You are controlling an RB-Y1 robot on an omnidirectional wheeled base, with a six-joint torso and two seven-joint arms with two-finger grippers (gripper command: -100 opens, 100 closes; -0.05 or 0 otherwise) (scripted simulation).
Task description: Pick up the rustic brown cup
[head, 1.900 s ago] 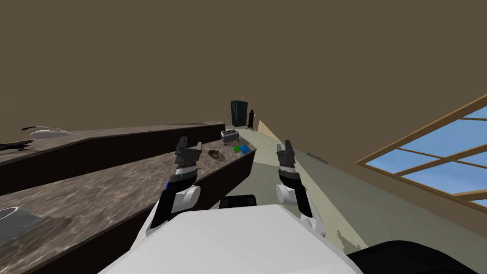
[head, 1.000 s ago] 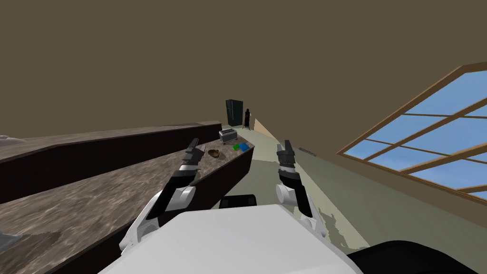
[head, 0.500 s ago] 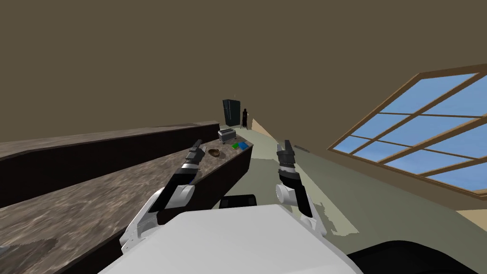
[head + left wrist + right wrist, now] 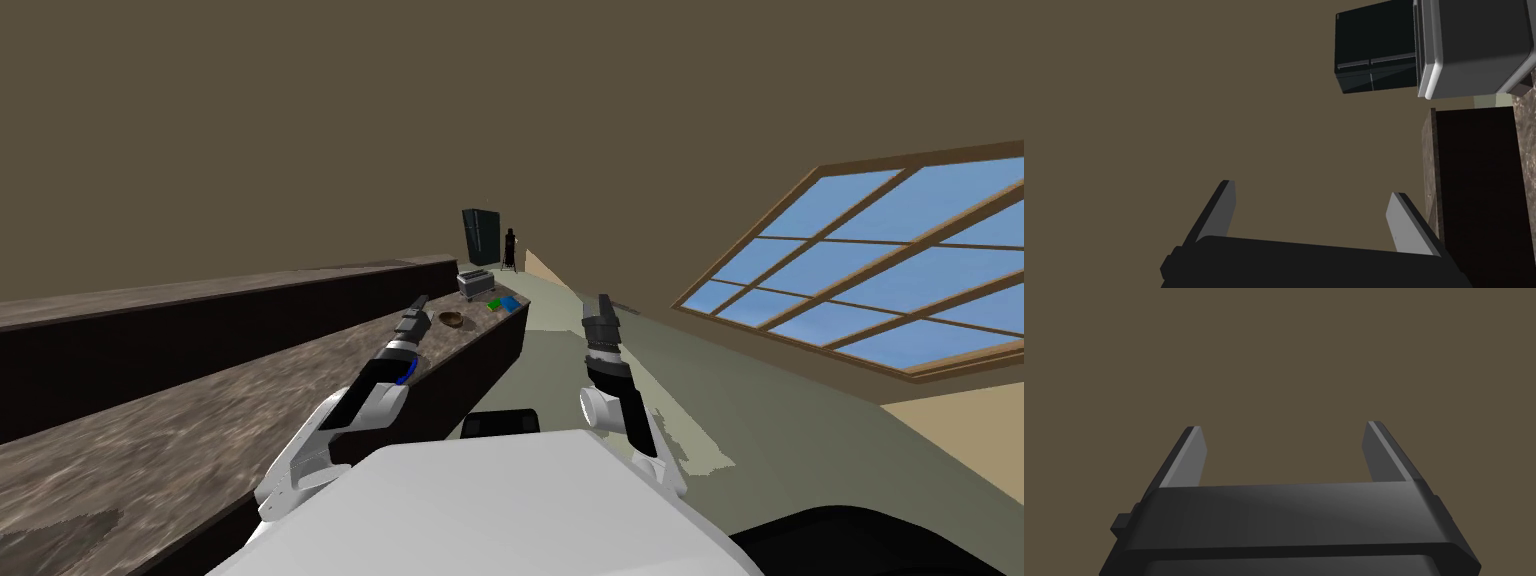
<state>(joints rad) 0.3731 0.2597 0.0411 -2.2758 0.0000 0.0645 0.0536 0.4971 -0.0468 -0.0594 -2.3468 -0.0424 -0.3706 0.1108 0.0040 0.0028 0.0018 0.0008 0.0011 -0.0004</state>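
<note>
Left claw (image 4: 1311, 189) spread wide, apparently short of cup (image 4: 452, 320).

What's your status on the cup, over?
Left gripper open, over counter, short of cup. Right gripper open, beside counter. Toaster beyond cup, bowl between.

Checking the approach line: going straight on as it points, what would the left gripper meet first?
Probably the brown wall; nothing lies ahead of the open left gripper. The grey toaster and countertop sit off to one side.
</note>
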